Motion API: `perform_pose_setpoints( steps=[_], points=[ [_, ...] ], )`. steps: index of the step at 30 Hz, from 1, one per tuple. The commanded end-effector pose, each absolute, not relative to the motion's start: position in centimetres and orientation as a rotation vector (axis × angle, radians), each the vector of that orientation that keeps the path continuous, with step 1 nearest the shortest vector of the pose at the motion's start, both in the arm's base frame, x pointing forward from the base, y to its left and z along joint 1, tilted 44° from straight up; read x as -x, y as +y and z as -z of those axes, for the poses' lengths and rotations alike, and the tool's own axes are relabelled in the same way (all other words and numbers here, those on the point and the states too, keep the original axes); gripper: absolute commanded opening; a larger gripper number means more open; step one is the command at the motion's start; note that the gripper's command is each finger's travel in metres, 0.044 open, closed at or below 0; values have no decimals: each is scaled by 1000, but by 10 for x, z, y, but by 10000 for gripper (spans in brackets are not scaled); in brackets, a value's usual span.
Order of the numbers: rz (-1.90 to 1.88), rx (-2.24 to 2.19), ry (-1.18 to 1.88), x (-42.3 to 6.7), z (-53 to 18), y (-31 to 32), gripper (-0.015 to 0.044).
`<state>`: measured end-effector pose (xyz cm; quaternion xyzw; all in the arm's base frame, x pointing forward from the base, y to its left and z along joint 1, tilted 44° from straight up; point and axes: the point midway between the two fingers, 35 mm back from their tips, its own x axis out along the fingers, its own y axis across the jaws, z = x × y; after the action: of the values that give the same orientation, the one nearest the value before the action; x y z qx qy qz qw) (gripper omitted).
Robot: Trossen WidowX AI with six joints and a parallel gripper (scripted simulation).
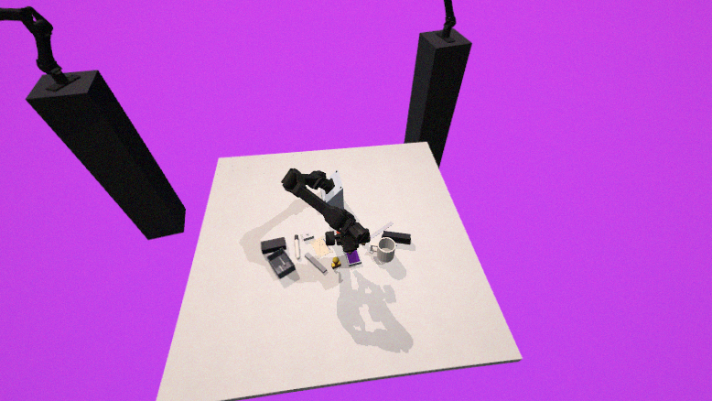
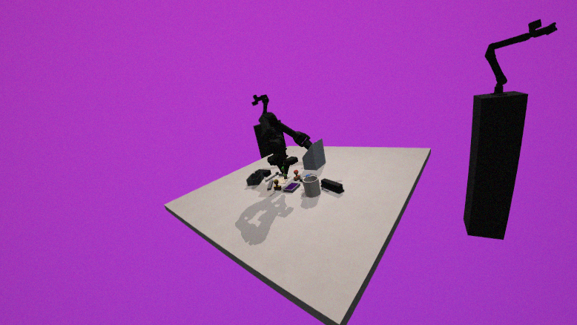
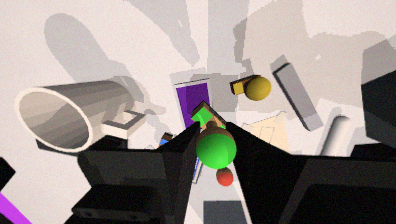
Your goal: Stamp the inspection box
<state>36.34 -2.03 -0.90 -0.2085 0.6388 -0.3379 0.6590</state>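
My gripper is shut on the green-knobbed stamp and holds it upright above the bench. The stamp's green base hangs over the near edge of the purple ink pad. I cannot tell whether the base touches the pad. The beige card lies to the right of the pad in the wrist view. In the top view the arm hides the stamp.
A yellow-knobbed stamp lies beside the pad. A red-knobbed stamp stands behind. A grey mug, a grey bar, a black tray and a black block stand around.
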Motion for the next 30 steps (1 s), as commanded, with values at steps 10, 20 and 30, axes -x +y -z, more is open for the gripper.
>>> perform_pose_setpoints(
  steps=[10,20,30],
  points=[
    [774,472,1445,-357,29,-7,0],
    [773,473,1445,-357,33,-11,0],
    [774,473,1445,-357,38,-16,0]
  ],
)
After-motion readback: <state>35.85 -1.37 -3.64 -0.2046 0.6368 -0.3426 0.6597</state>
